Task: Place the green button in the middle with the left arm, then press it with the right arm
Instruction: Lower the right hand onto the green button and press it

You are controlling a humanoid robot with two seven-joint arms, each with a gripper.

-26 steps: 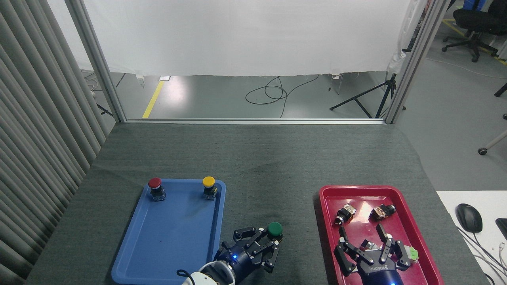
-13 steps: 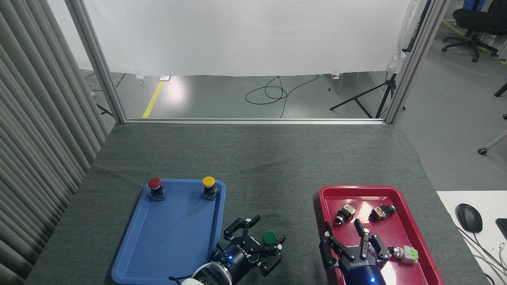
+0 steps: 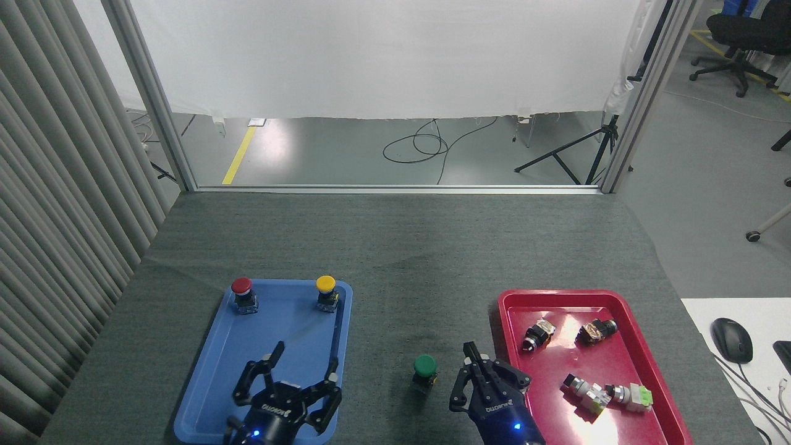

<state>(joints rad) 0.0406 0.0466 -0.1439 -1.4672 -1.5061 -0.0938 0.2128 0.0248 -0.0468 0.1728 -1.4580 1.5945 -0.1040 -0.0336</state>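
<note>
The green button (image 3: 426, 366) stands upright on the dark grey fabric in the middle (image 3: 414, 290), between the two trays, with nothing touching it. My left gripper (image 3: 306, 358) hovers open over the near end of the blue tray (image 3: 204, 395), well left of the button, and holds nothing. My right gripper (image 3: 474, 357) is just right of the button, by the red tray's left rim. Its fingers are drawn together to a point, and it stands apart from the cap.
A red-capped button (image 3: 241, 287) and a yellow-capped button (image 3: 325, 285) stand at the blue tray's far end. The red tray (image 3: 624, 296) holds several loose switch parts. A ribbed curtain runs along the left. A computer mouse (image 3: 731, 339) lies on a white desk at the right.
My left gripper let go of the green button and drew back left over the blue tray. My right gripper left the red tray, moved left toward the button, and its fingers came together.
</note>
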